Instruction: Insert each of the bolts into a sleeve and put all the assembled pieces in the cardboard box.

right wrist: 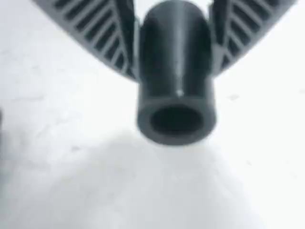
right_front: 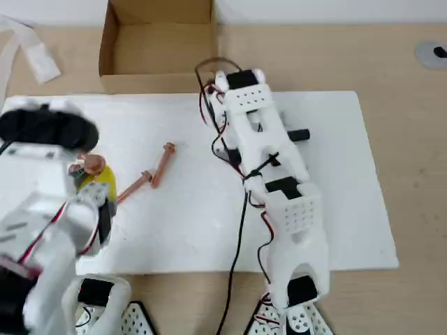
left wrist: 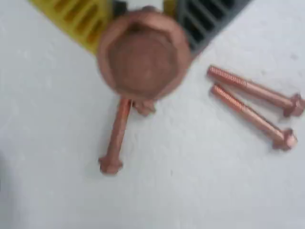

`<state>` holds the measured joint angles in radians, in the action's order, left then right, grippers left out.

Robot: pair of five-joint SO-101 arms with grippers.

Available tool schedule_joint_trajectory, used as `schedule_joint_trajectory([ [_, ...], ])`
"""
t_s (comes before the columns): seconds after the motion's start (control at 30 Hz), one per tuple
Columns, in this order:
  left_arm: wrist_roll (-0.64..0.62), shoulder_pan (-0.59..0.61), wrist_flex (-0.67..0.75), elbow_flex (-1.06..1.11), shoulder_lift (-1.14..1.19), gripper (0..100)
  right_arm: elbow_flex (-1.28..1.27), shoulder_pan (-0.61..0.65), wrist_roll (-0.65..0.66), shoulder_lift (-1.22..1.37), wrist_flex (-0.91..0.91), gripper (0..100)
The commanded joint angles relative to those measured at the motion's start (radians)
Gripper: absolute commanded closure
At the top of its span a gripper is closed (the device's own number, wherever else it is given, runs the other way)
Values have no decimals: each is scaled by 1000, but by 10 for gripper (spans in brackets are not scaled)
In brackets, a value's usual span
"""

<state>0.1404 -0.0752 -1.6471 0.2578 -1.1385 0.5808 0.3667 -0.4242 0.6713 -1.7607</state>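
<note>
We're logging the left gripper [left wrist: 143, 14] clamping a bolt [left wrist: 143, 55], head toward its wrist camera. The right gripper [right wrist: 174, 45] is pinching a black sleeve [right wrist: 175, 90], bore showing open toward its own camera. The two are sitting well apart over the mat [right_front: 335, 209], with the bolt to the sleeve's left, so we're judging axis-to-bore alignment as the crux. Four loose bolts [left wrist: 250, 114] are lying nearby, and the cardboard box [right_front: 157, 84] is sitting beyond the mat.

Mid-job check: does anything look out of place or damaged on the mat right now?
Nothing stands out. The left hand is shut on a bolt, the right hand on a black sleeve, and four loose bolts lie flat on the white mat, undamaged.
</note>
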Motion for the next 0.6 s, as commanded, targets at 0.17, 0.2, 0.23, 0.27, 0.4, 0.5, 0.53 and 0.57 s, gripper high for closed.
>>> schedule_joint_trajectory([
  [0.17,8,143,11,-6,-162,995,93,13,141,-302,-26,988],
  [0.2,9,169,11,-6,-173,995,93,12,173,-334,-26,988],
  [0.23,17,190,11,-5,-180,995,85,12,212,-366,-26,988],
  [0.27,38,210,11,-5,-188,995,71,12,249,-401,-26,988],
  [0.4,123,264,11,-5,-200,995,-16,10,322,-555,-26,988],
  [0.5,126,290,11,-5,-211,995,-105,8,400,-687,-15,988],
  [0.53,124,290,11,-5,-211,995,-137,-1,419,-733,-5,988],
  [0.57,123,287,11,-5,-211,995,-170,-10,427,-783,15,988],
])
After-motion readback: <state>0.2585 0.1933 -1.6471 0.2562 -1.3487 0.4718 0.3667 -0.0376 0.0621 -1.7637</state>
